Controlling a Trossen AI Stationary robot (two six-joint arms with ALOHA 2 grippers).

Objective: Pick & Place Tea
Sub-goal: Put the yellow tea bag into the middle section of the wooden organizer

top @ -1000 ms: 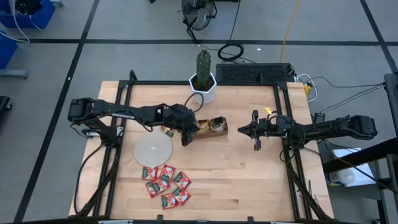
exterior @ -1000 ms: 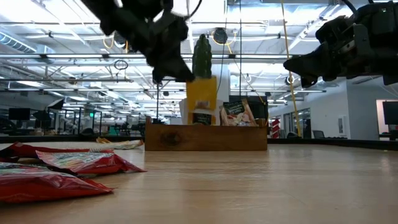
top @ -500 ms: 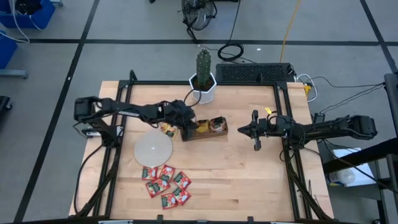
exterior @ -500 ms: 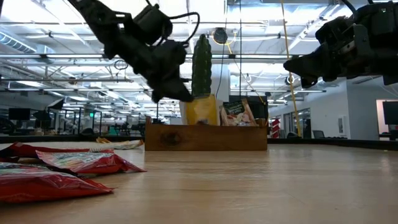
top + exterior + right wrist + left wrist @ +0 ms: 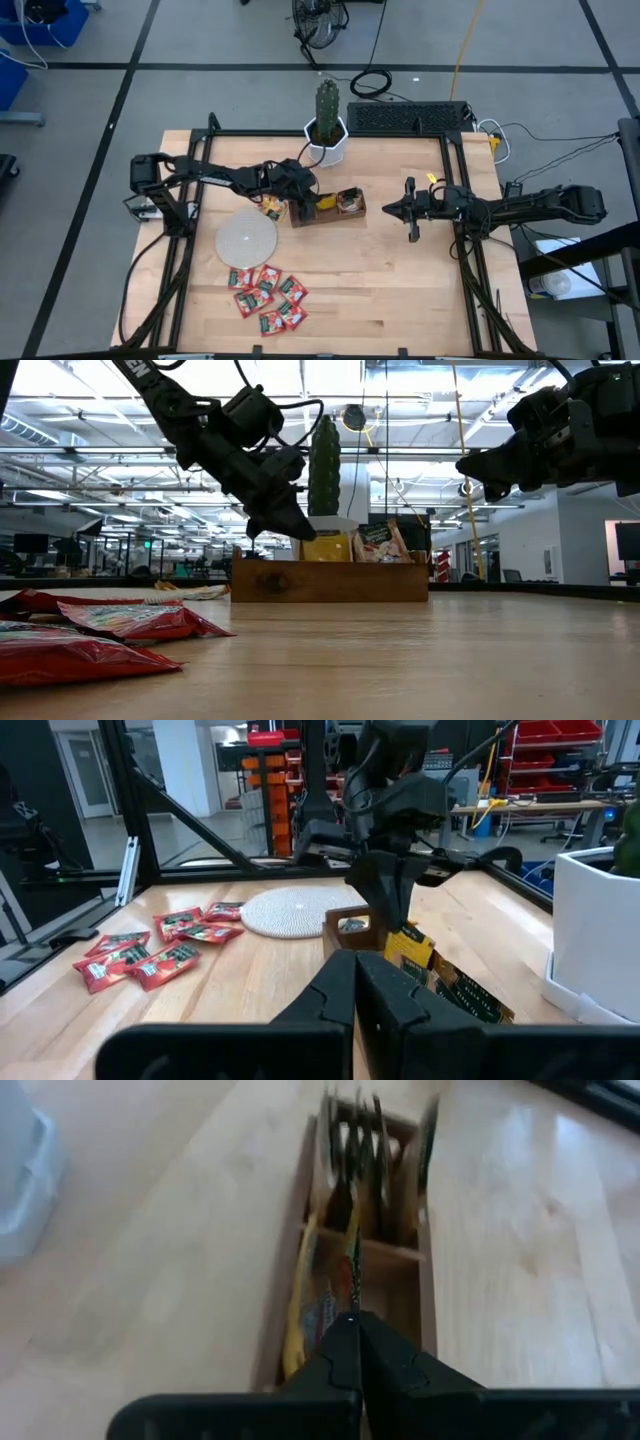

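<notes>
Pale wood desk [image 5: 400, 270] w/ black frame rails along its edges, on grey floor crossed by dark tape lines. Beyond the far edge: black keyboard-like slab [image 5: 408, 118], coiled cables, yellow cord. Blue bin at floor's far left corner. In low view, big open hall behind w/ ceiling light strips, shelving, screens.

Left gripper [image 5: 297, 205] over the left end of the brown tray [image 5: 352, 214], near desk centre, toward far edge. Jaws pressed together on an orange-yellow sachet [image 5: 328, 546], pinched at its top, lower part down inside the tray's middle compartment. In left wrist view, fingers [image 5: 340, 1370] closed tight on the thin sachet edge; more sachets standing in the compartments ahead. Whitish dark-print sachets [image 5: 378, 543] upright in tray's right end section.

Red-green sachets [image 5: 267, 293] clustered flat near the front edge, left of centre, just in front of the round pale disc [image 5: 247, 241]. A couple more sachets [image 5: 270, 207] lying just beside the tray's left end.

Cactus in white pot [image 5: 327, 126] at far edge, behind tray.

Right gripper [image 5: 411, 211] hanging mid-air toward right edge, well apart from tray; jaws together, holding nothing.
</notes>
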